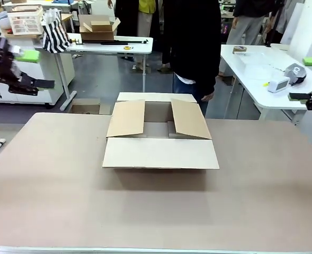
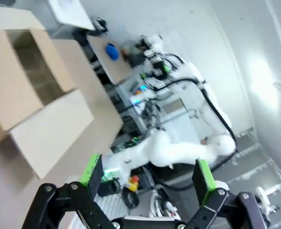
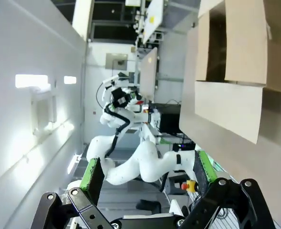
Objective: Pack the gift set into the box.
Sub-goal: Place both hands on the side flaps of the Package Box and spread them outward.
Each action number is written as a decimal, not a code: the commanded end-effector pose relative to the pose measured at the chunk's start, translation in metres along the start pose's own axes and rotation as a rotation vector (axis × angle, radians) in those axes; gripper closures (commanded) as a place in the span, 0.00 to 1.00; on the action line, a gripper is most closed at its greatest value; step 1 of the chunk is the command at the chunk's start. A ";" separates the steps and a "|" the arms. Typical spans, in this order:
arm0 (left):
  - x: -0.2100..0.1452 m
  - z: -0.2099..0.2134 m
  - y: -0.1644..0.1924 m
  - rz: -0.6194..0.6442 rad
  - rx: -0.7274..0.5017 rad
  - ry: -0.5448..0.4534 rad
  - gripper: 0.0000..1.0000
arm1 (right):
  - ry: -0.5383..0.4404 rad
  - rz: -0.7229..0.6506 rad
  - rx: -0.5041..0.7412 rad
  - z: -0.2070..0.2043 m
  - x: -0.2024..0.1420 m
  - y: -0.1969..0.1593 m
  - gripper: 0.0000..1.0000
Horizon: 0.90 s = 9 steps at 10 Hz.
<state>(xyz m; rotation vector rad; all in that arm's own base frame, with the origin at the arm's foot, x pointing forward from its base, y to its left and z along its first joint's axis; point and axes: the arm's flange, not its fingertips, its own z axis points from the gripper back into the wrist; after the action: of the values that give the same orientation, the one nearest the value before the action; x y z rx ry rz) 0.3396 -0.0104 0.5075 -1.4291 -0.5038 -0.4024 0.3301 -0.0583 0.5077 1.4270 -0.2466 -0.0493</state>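
Observation:
The box [image 1: 161,152] is a large brown cardboard carton in the middle of the table, with its two side flaps folded partly inward and its inside open. It also appears in the left wrist view [image 2: 30,95] and the right wrist view [image 3: 235,57]. My left gripper [image 1: 41,70] hangs above the far left edge, well away from the box, open [image 2: 147,171] with nothing between its green pads. At the far right edge my right gripper [image 1: 296,97] is also open [image 3: 147,169] and holds nothing. The gift set is out of view.
A person in a black top [image 1: 193,47] stands just behind the box, one hand [image 1: 207,96] hanging down. White tables stand behind: one holds a small tan carton [image 1: 98,26] and a striped bag [image 1: 55,33]. The brown tabletop [image 1: 156,211] lies bare around the box.

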 end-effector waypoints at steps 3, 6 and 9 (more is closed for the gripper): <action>-0.003 -0.003 -0.011 -0.006 -0.053 0.027 0.00 | 0.073 0.052 -0.012 -0.013 0.000 0.011 0.00; -0.006 -0.004 -0.008 0.024 -0.037 0.040 0.00 | 0.073 0.052 -0.012 -0.013 0.000 0.011 0.00; 0.031 -0.059 -0.063 0.136 0.293 0.001 0.00 | 0.073 0.052 -0.012 -0.013 0.000 0.011 0.00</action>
<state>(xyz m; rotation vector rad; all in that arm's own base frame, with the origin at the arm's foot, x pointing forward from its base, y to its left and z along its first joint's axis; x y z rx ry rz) 0.3298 -0.0422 0.5449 -1.2690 -0.4699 -0.2815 0.3268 -0.0440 0.5155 1.3883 -0.2008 0.0162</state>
